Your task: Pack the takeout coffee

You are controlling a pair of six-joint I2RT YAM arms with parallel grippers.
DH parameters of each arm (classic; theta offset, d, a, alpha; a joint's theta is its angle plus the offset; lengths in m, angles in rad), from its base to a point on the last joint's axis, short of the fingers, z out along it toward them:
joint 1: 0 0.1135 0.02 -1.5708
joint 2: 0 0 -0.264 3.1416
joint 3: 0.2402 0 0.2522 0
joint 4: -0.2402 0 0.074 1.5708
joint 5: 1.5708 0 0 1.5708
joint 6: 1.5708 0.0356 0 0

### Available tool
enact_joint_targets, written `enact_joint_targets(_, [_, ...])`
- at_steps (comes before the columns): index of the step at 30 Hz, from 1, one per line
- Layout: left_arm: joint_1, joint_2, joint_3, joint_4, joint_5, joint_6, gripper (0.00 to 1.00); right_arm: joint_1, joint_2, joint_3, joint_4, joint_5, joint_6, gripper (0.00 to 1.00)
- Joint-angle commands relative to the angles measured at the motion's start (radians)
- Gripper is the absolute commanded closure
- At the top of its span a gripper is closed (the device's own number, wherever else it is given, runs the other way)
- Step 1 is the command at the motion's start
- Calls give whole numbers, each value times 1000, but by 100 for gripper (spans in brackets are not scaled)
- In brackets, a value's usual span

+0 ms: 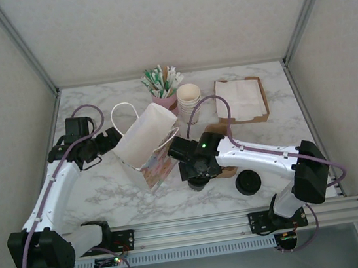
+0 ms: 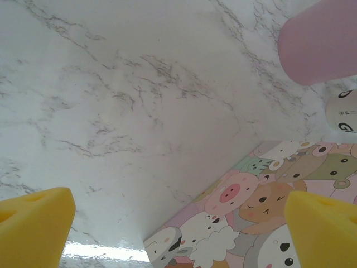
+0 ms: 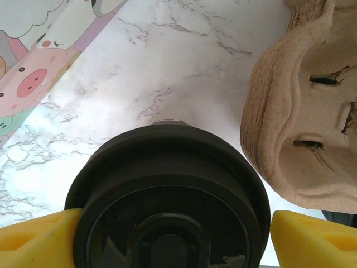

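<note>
A white marble-patterned table [image 1: 107, 190] is seen, and near its middle a white paper bag printed with cartoon animals [image 1: 146, 148] is standing upright, mouth open upward. A brown moulded-pulp cup carrier [image 3: 301, 111] is set just to the right of it.

Between bag and carrier the takeout coffee [image 3: 170, 190], a small paper cup under a round black plastic lid, is standing upright on the table. It is flanked by the yellow pads of the right claw [image 3: 173, 240], which are set wide at the lid's rim. Whether it is actually gripped cannot be told.

The left claw [image 2: 178, 223] is held wide open over the marble at the bag's left side, with nothing between its pads.

The cup is judged light and thin-walled, easily crushed, and its lid smooth and liable to pop off. Hold is best taken gently on the wall just under the lid, where the rim stiffens it.
</note>
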Motion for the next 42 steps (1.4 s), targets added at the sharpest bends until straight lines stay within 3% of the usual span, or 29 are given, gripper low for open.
enact_joint_targets(1, [-13,-4,25,-22,-15,10,3,-4,-20,17,0,1,-5,18])
enact_joint_targets(5, [-14,-3,25,-21,-16,9,3,-4,-10,17,-19,12,6,27])
enact_joint_targets(13, [-17,-20,45,-45,-57,22,5,-13,24,44,-38,-43,32,25])
enact_joint_targets(17, [-17,-126,57,-59,-156,12,9,-27,30,72,-85,-53,64,20])
enact_joint_targets(22, [-16,-327,109,-186,-159,-83,17,-35,0,74,-106,-44,123,19])
enact_joint_targets(27, [-21,-546,76,-317,28,-262,35,-50,26,83,-121,-50,155,19])
enact_joint_targets(30, [-36,-613,-5,-343,175,-315,39,-55,50,94,-111,-65,164,20])
enact_joint_targets(33, [-63,-638,-31,-415,196,-300,40,-56,68,107,-91,-76,162,20])
enact_joint_targets(36, [-72,-705,-77,-436,192,-315,48,-55,85,126,-88,-75,166,20])
enact_joint_targets(38, [-73,-735,-146,-405,221,-350,55,-55,89,126,-83,-67,177,21])
enact_joint_targets(42, [-97,-718,-262,-298,274,-406,58,-55,88,135,-75,-54,188,21])
